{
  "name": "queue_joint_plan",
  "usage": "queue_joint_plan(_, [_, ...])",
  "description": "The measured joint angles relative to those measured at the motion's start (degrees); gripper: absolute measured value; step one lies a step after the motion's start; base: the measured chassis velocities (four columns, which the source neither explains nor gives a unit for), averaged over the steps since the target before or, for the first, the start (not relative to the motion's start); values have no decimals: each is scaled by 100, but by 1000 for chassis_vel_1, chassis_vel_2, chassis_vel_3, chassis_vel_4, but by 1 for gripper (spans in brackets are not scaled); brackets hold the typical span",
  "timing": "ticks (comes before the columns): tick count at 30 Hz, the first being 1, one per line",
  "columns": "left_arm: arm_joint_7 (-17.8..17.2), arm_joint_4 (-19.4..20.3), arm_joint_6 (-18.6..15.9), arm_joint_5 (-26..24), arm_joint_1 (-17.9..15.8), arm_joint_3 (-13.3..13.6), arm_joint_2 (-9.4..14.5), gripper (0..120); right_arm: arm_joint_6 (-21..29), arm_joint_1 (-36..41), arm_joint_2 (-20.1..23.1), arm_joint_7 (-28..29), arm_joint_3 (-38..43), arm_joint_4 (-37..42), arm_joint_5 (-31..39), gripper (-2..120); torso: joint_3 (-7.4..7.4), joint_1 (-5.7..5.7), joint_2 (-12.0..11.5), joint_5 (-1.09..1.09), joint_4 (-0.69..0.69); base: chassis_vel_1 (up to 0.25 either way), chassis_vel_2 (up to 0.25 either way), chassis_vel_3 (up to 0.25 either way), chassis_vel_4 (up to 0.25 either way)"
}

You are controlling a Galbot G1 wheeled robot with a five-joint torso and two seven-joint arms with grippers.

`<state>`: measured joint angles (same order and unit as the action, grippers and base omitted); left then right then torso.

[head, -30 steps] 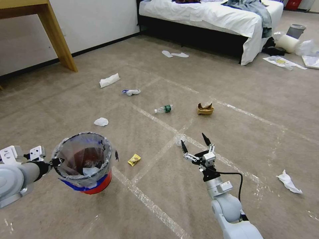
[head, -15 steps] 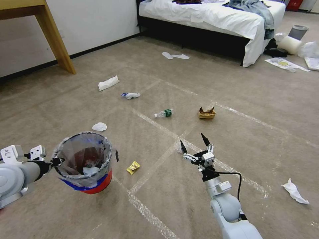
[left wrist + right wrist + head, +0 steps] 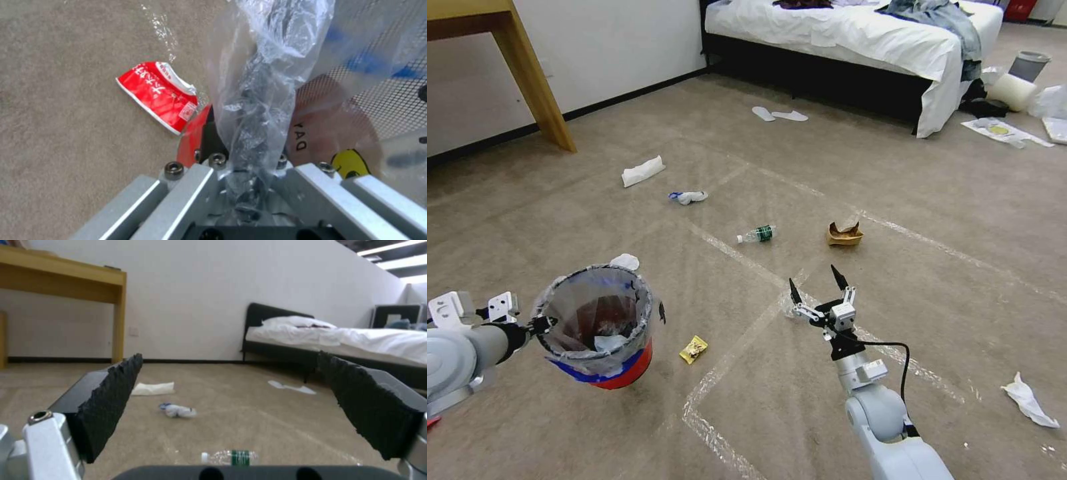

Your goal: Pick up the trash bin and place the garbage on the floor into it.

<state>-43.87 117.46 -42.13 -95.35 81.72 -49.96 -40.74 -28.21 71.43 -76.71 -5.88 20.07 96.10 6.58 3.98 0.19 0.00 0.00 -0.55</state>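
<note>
Head view | left tool (image 3: 537,325) clamps trash bin (image 3: 597,327) rim | right tool (image 3: 815,287) spread, empty

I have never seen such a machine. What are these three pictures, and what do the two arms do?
This is a wheeled robot with two arms, each ending in a claw. The wide picture comes from a camera on its head; the other two come from cameras on its wrists. The left claw is shut on the plastic-lined rim of the trash bin and holds it up. The right claw is open and holds nothing. On the floor lies garbage: a bottle, a yellow wrapper, a brown paper bag, white tissues and, beside the bin, a red wrapper.
</note>
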Motion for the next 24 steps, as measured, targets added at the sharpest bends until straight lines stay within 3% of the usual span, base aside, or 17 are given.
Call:
queue_joint_plan(5, [-10,21,7,-20,-8,0,11,0,28,-233,332,-1,-163,-12,113,100,-1,-1,0,1,-1,0,0,0,0])
queue_joint_plan(7, [-13,37,11,-37,-7,0,13,0,111,-635,891,-256,-464,-55,543,100,0,-1,0,3,0,0,0,0,0])
queue_joint_plan(8, [-13,37,11,-37,-7,0,13,0,111,-635,891,-256,-464,-55,543,100,0,-1,0,3,0,0,0,0,0])
queue_joint_plan(9, [-11,41,22,-33,6,-12,3,0,147,-995,1436,-529,-750,-147,971,100,0,0,0,2,0,0,0,0,0])
queue_joint_plan(10, [-11,41,22,-33,6,-12,3,0,147,-995,1436,-529,-750,-147,971,100,0,0,0,2,0,0,0,0,0])
queue_joint_plan(11, [-7,48,33,-32,11,-17,-8,0,162,-1219,1707,-702,-946,-223,1238,100,-1,-1,0,-1,0,0,0,0,0])
queue_joint_plan(12, [9,73,53,-31,37,-51,-58,0,157,-1973,2268,-1383,-1597,-563,1914,100,0,0,0,3,-1,0,0,0,0])
queue_joint_plan(13, [13,87,59,-29,54,-79,-79,0,197,-2437,2475,-1814,-1936,-728,2172,100,0,0,0,4,-2,0,0,0,0])
queue_joint_plan(14, [13,87,59,-29,54,-79,-79,0,197,-2437,2475,-1814,-1936,-728,2172,100,0,0,0,4,-2,0,0,0,0])
queue_joint_plan(15, [16,91,67,-22,89,-127,-98,0,333,-3204,2703,-2431,-2592,-988,2503,100,0,0,0,-4,0,0,0,0,0])
queue_joint_plan(17, [18,98,68,-22,119,-171,-107,0,332,-3650,2753,-2748,-3057,-1201,2616,100,0,0,0,-3,1,0,0,0,0])
queue_joint_plan(18, [17,121,89,-16,197,-314,-116,0,389,-4573,2707,-3407,-4048,-1677,2694,100,0,0,0,2,1,0,0,0,0])
queue_joint_plan(19, [17,121,89,-16,197,-314,-116,0,389,-4573,2707,-3407,-4048,-1677,2694,100,0,0,0,2,1,0,0,0,0])
queue_joint_plan(21, [18,151,99,-23,303,-476,-110,0,476,-5571,2472,-4036,-4990,-2224,2696,100,0,0,0,-1,1,0,0,0,0])
queue_joint_plan(22, [18,151,99,-23,303,-476,-110,0,476,-5571,2472,-4036,-4990,-2224,2696,100,0,0,0,-1,1,0,0,0,0])
queue_joint_plan(24, [16,184,102,-36,406,-666,-94,0,625,-6374,2021,-4598,-5872,-2922,2531,100,0,0,0,-1,2,0,0,0,0])
